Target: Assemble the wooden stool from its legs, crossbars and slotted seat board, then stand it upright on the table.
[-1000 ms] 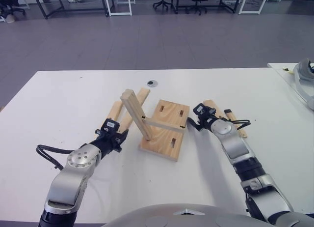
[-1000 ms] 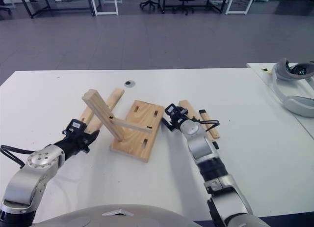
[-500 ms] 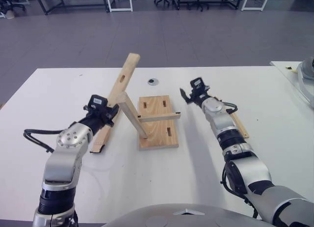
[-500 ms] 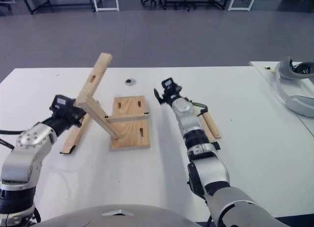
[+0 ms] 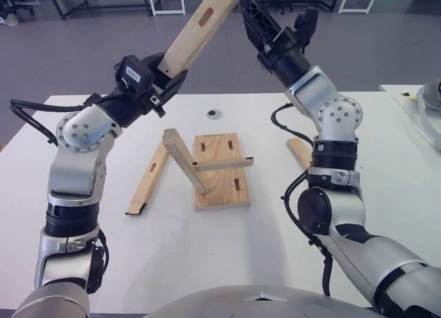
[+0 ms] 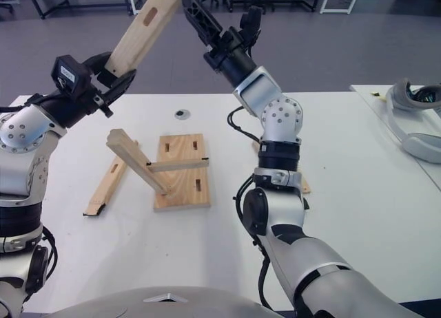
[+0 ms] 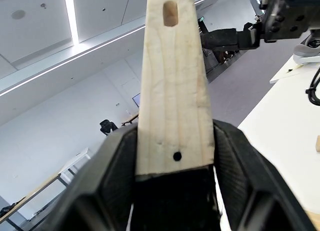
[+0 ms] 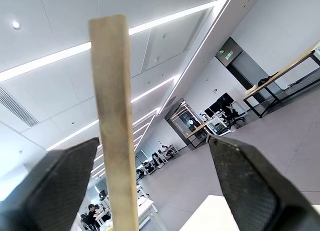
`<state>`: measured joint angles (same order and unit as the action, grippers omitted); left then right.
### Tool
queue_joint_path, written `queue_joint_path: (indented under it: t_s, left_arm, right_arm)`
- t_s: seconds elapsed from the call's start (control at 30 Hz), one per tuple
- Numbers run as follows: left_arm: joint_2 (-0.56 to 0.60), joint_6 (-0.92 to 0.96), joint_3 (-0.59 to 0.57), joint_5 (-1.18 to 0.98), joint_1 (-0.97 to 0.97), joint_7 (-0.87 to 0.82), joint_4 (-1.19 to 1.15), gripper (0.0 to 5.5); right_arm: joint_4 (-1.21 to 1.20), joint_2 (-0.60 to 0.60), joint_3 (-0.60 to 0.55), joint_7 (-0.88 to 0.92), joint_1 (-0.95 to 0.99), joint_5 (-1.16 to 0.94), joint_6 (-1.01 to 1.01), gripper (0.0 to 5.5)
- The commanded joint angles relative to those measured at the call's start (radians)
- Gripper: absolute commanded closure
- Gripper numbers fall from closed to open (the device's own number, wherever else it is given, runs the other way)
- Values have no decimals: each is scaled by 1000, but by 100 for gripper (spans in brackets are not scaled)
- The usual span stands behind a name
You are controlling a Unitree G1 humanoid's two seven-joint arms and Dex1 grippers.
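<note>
My left gripper (image 5: 153,82) is raised above the table's far left, shut on the lower end of a wooden leg (image 5: 196,29) that slants up and to the right. In the left wrist view the leg (image 7: 172,81) sits between the fingers (image 7: 117,166). My right gripper (image 5: 279,22) is also high, open, at the leg's top end. The leg (image 8: 115,121) stands between its spread fingers (image 8: 55,191), touching neither. The slotted seat board (image 5: 224,184) lies flat on the table. A tilted leg (image 5: 182,158) with a crossbar (image 5: 222,164) rests on it.
Another leg (image 5: 148,182) lies on the table left of the board. More wooden pieces (image 5: 300,150) lie to the right, behind my right arm. A small round grommet (image 5: 214,114) sits behind the board, and a headset (image 6: 413,125) lies at the far right.
Both arms have risen off the table. The left gripper lifted its leg high and tilted it right. The right gripper left the table's right side and came up to the leg's top end.
</note>
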<state>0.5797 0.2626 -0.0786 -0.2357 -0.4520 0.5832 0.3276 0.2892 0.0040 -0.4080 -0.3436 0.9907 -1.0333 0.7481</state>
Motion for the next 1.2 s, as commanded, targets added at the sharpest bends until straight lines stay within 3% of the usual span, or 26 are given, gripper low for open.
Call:
queue_joint_path:
  t_s: [0.03, 0.23, 0.43, 0.73, 0.97, 1.1, 1.2]
  left_arm:
    - [1, 22, 20, -17, 15, 22, 39, 342]
    - [1, 27, 16, -25, 22, 29, 33, 342]
    - [6, 23, 26, -24, 26, 32, 38, 342]
    - [14, 4, 37, 3, 22, 30, 25, 342]
    - [19, 19, 37, 27, 17, 18, 2, 342]
    - [17, 32, 0, 26, 21, -6, -31, 252]
    - [17, 63, -95, 24, 27, -84, -88, 195]
  right_arm:
    - [-8, 0, -44, 55, 49, -85, 22, 146]
    - [-52, -5, -48, 89, 31, -146, 40, 146]
    - [-66, -7, -51, 124, 33, -181, 36, 246]
    - [-93, -11, -14, 168, 16, -150, 12, 439]
    - [-136, -4, -17, 219, 8, -147, -10, 445]
    - [-206, -5, -17, 318, -31, -83, -70, 449]
    - [-321, -48, 23, 385, -164, 66, -124, 449]
